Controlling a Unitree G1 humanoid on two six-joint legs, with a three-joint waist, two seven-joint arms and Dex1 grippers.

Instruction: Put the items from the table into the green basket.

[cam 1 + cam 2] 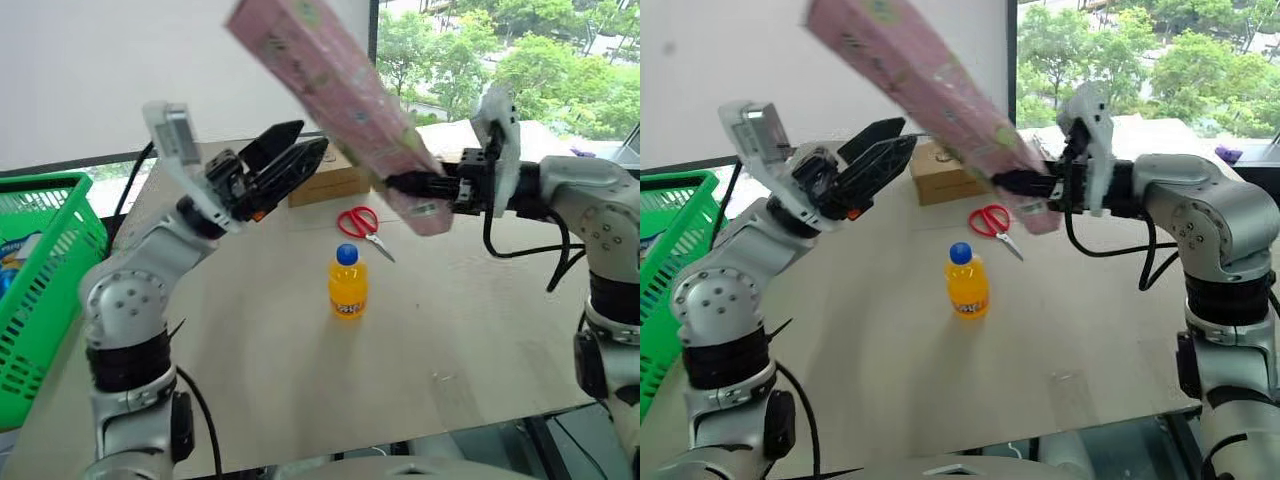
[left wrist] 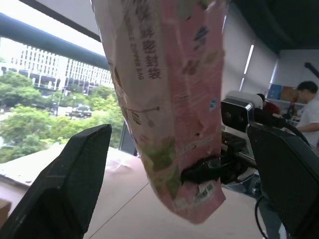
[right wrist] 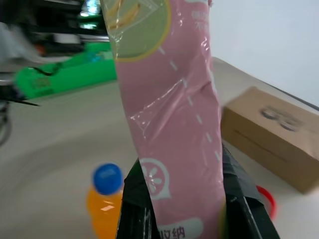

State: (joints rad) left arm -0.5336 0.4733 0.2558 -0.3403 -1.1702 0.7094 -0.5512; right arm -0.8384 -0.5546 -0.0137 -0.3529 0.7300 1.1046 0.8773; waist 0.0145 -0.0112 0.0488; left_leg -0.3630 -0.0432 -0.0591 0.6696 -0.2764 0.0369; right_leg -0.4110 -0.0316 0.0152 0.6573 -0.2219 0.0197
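- The pale bench (image 1: 470, 340) stands before a white wall and a window showing green trees.
- The right gripper (image 1: 400, 184) has its fingers clenched on the lower end of the long pink packet (image 1: 330, 80), held high over the bench and slanting up toward the left.
- The left gripper (image 1: 295, 150) hangs just beside the packet, fingers spread and holding nothing.
- Standing upright mid-bench is the orange bottle (image 1: 347, 285); the red scissors (image 1: 362, 225) and cardboard box (image 1: 330, 185) lie behind it.
- The green basket (image 1: 40, 290) sits at the bench's left edge.
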